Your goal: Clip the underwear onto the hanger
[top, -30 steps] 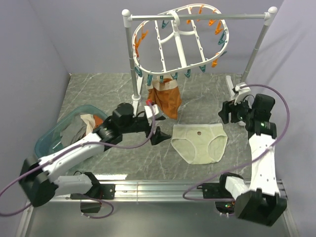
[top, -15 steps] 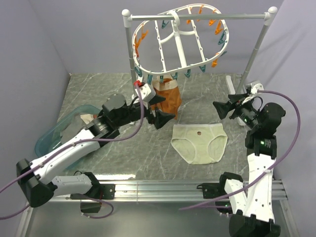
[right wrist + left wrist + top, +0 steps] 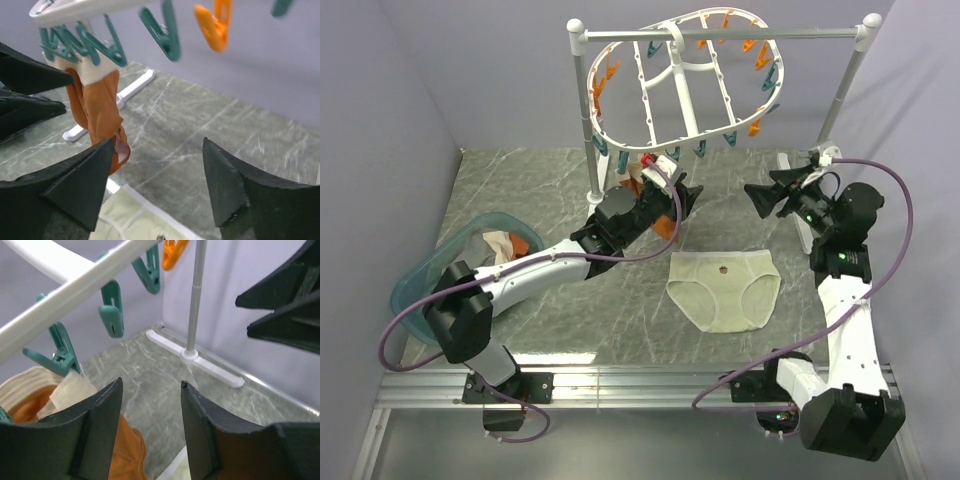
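– Top external: any change?
– Left gripper (image 3: 685,195) advanced toward the hanger, beside the orange garment (image 3: 97,107), jaws parted, empty. Right gripper (image 3: 760,197) raised toward the hanger, empty. Underwear (image 3: 725,290) unmoved, flat, nearer than the hanger (image 3: 676,66).

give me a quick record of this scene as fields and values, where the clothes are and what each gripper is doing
underwear: lying flat on the table, touched by neither gripper
hanger: hung on the white rail, teal and orange clips round its rim
orange garment: clipped under the hanger's near rim
left gripper: open, empty, raised beside the orange garment
right gripper: open, empty, raised to the hanger's right
task status: underwear not yet clipped
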You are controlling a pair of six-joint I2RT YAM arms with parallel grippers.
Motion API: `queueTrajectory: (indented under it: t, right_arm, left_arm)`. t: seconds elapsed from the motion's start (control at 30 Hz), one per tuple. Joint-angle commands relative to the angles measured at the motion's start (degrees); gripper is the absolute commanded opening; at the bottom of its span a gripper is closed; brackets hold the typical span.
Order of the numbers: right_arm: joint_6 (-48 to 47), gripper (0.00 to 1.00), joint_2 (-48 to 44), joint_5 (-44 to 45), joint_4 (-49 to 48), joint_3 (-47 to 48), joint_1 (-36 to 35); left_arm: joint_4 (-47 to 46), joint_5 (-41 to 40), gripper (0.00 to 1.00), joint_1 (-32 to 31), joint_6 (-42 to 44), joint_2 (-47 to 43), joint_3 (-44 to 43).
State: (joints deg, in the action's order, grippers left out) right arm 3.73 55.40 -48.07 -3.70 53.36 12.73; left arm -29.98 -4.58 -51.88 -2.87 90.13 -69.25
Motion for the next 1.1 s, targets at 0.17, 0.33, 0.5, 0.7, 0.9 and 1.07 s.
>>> queueTrajectory:
  t: [0.17, 0.33, 0.5, 0.7, 0.9, 1.07]
  right_arm:
    - [-5.4, 0.65, 3.5, 9.9, -13.4, 3.9, -12.9]
    - [0.5, 0.56, 8.0, 15.5, -20.1, 5.8, -17.4]
    - [3.5, 0.50, 12.7, 15.4, -20.2, 10.3, -19.4]
    - [3.7, 0.49, 14.8, 14.2, -20.9, 10.8, -21.7]
    - [2.3, 0.48, 14.5, 16.0, -18.1, 10.9, -22.7]
    - [2.4, 0.48, 8.9, 14.8, -12.3, 9.1, -18.5]
  left_arm:
    - [-8.6, 2.3, 0.53, 1.4, -3.1, -1.8, 1.0]
    - [-9.0, 3.6, 0.54, 1.8, -3.0, -3.1, 3.5]
    - [-8.7, 4.1, 0.56, 1.7, -3.2, -3.9, 4.7]
    - [-9.3, 4.1, 0.59, 1.7, -3.1, -4.1, 5.5]
    - [-9.4, 3.8, 0.58, 2.0, -3.4, -4.2, 5.6]
    - [-10.9, 4.1, 0.58, 2.1, -3.5, -3.4, 4.7]
